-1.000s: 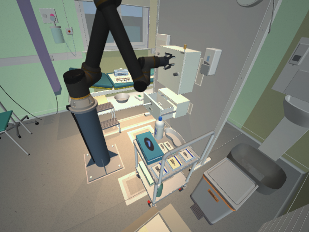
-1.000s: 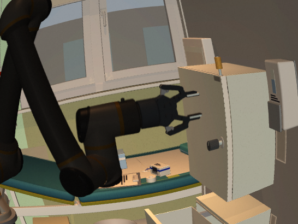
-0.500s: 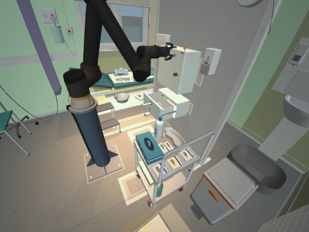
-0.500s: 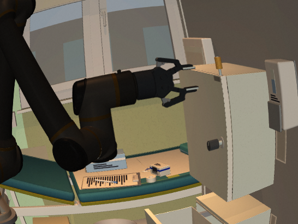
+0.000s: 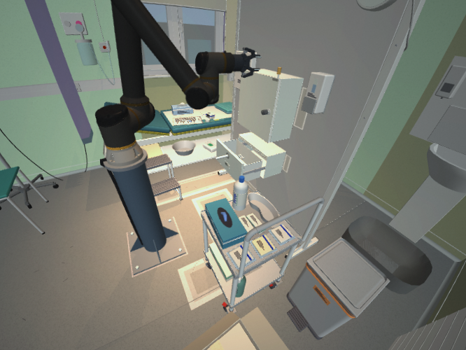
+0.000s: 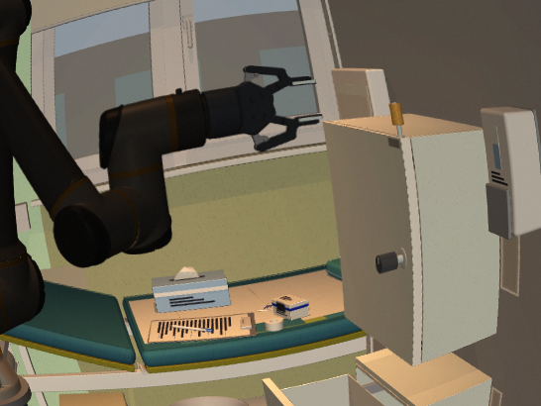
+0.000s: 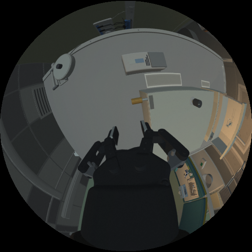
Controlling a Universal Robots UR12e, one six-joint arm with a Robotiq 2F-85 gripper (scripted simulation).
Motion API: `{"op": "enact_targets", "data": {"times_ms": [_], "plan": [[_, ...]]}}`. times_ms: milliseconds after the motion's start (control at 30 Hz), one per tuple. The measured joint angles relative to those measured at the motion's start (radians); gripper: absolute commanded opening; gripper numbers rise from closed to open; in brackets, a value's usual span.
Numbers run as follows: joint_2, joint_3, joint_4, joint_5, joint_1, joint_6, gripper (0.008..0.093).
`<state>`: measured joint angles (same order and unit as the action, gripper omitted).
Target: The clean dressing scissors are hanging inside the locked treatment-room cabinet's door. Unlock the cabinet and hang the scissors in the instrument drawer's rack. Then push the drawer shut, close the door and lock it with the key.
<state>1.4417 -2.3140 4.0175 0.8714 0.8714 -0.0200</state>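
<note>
The cabinet (image 5: 269, 103) (image 6: 411, 237) (image 7: 178, 115) hangs on the grey wall with its door closed and a dark knob (image 6: 389, 261) on the front. A key with a yellow handle (image 5: 279, 71) (image 6: 395, 115) (image 7: 136, 100) stands up from the top front corner of the cabinet. My gripper (image 5: 253, 62) (image 6: 309, 99) (image 7: 128, 128) is open and empty. It hovers level with the cabinet's top edge, on the window side, a little short of the key. The scissors are hidden. The instrument drawer (image 5: 244, 154) below the cabinet stands pulled out.
The cabinet's top front corner is closest to the fingers. A wall dispenser (image 5: 320, 92) (image 6: 510, 171) hangs beyond the cabinet. A trolley (image 5: 252, 241) with a bottle and trays stands under the drawer. A couch (image 6: 208, 317) with supplies lies below the window.
</note>
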Motion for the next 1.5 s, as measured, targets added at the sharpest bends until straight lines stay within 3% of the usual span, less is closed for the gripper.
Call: {"op": "enact_targets", "data": {"times_ms": [200, 567, 800, 1100, 1300, 1500], "plan": [[-0.002, -0.001, -0.002, 0.000, 0.000, 0.000, 0.0485], [-0.001, -0.001, -0.003, -0.001, 0.000, 0.000, 0.0480], [0.082, 0.040, -0.121, -0.001, 0.000, 0.000, 0.0480], [0.078, 0.045, -0.150, 0.009, 0.003, -0.028, 0.0480], [0.079, 0.086, -0.274, 0.046, 0.016, -0.134, 0.0480], [0.079, 0.162, -0.508, 0.117, 0.042, -0.335, 0.0480]]}}
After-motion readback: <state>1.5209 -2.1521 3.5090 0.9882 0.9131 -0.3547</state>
